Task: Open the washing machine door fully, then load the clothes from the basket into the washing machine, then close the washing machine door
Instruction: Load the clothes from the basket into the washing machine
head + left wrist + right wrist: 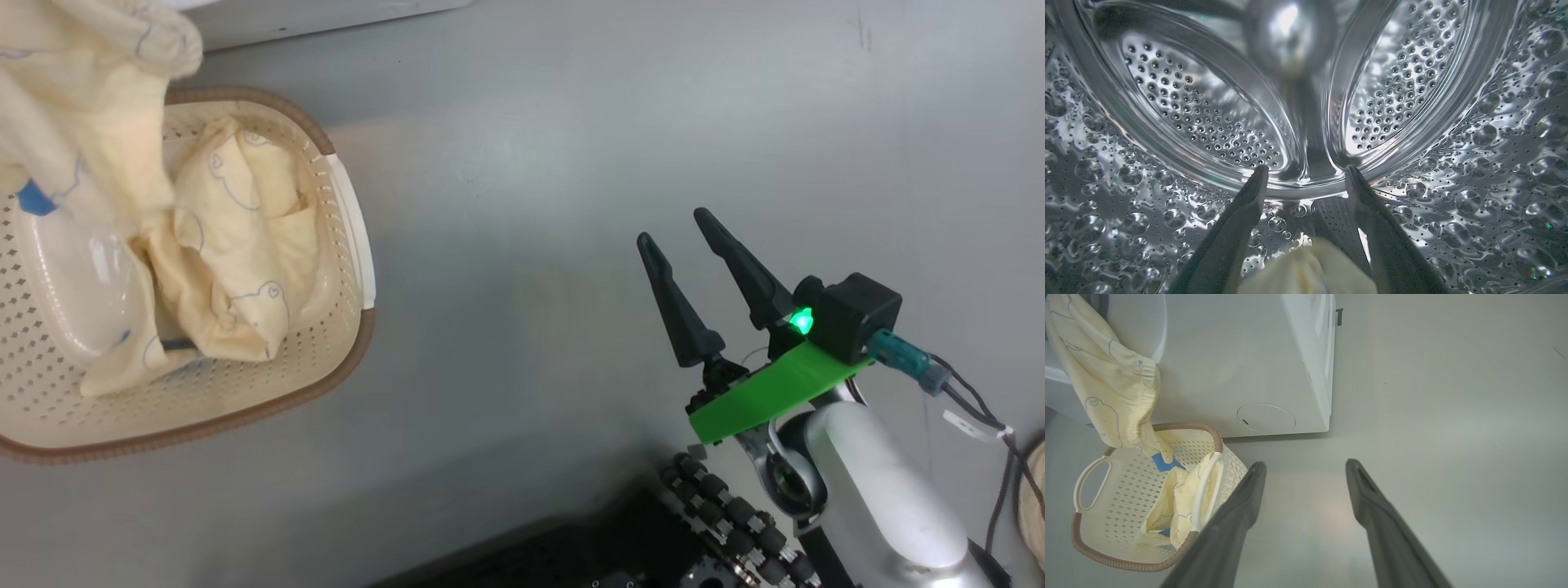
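Basket [49, 392] sits on grey floor [571, 122], w/ white washing machine [1241, 355] just behind it in R wrist view. Clothes [245, 245], pale yellow w/ thin blue line prints, lie bunched inside basket, against the wall by its white handle. One more garment [90, 98] of the same fabric hangs above basket. Its upper end runs out of frame and its lower end trails down into basket. Small blue cloth piece [34, 198] shows at that lower end, inside basket.

R gripper [673, 225] hovers over bare floor, well apart from basket, on robot's R of it. Its fingers are spread wide w/ nothing btwn them. Green bracket [767, 392] sits on its wrist, w/ a green light lit beside it.

L gripper [1306, 169] is inside machine's perforated steel drum [1200, 110], fingers wide apart, pointing at drum's back wall. Cream fabric [1310, 269] lies low btwn the finger bases, not clamped. Can't tell if it touches them.
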Controlling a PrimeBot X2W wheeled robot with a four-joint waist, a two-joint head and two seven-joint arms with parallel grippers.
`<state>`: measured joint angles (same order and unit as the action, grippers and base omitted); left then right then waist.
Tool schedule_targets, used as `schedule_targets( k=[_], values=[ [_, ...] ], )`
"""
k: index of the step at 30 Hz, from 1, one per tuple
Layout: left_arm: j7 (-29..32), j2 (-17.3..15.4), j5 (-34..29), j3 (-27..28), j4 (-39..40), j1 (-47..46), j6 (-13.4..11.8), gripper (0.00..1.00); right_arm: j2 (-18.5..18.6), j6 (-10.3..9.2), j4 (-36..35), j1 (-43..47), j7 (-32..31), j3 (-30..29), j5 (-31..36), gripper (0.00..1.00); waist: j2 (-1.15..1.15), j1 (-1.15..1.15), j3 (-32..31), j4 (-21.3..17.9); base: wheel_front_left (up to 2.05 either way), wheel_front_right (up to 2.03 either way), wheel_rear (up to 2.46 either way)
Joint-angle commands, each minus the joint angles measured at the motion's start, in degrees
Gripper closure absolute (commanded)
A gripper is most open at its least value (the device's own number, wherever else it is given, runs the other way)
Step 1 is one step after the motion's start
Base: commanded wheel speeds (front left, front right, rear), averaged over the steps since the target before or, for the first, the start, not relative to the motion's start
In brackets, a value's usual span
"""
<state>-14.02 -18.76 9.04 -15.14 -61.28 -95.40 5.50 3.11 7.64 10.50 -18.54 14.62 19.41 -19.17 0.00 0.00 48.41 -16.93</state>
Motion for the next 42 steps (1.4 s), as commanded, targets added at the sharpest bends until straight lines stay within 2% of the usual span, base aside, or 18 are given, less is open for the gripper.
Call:
schedule_targets(
  k=[1, 10, 17, 23, 32, 42],
  values=[
    [0.19, -1.36, 0.16, 0.2, 0.96, -1.28, -0.08, 0.0, -0.11, -0.15, -0.99, 1.15, 0.38, 0.86, -0.28, 0.0, 0.0, 0.0, -0.7, 0.37, 0.0, 0.0, 0.0],
    [-0.55, 1.41, 2.66, 0.68, -1.71, 2.37, -0.07, 0.0, 0.47, -0.15, -1.06, 0.55, 0.38, -0.79, 0.35, 0.0, 0.0, 0.0, -4.26, 3.15, 0.0, 0.0, 0.0],
    [-0.92, 2.55, 3.97, 1.0, 1.31, 8.53, -0.02, 0.0, 0.73, -0.15, -1.57, -0.59, 0.38, -2.29, 0.7, 0.0, 0.0, 0.0, -6.66, 5.54, 0.0, 0.0, 0.0],
    [-0.95, 3.48, 5.21, 2.19, 8.51, 17.1, -0.32, 0.0, 1.03, -0.15, -2.07, -0.48, 0.38, -3.51, 0.85, 0.0, 0.0, 0.0, -9.0, 7.37, 0.0, 0.0, 0.0],
    [-0.97, 4.99, 7.76, 5.71, 26.77, 37.25, -1.74, 0.0, 1.45, -0.15, -2.3, 1.66, 0.38, -4.83, 1.22, 0.0, 0.0, 0.0, -14.41, 10.16, 0.0, 0.0, 0.0],
    [-0.97, 5.0, 9.36, 9.93, 45.88, 61.32, -5.31, 0.0, 2.26, -0.15, -2.27, 4.53, 0.38, -4.73, 1.07, 0.0, 0.0, 0.0, -20.46, 10.19, 0.0, 0.0, 0.0]
  ],
)
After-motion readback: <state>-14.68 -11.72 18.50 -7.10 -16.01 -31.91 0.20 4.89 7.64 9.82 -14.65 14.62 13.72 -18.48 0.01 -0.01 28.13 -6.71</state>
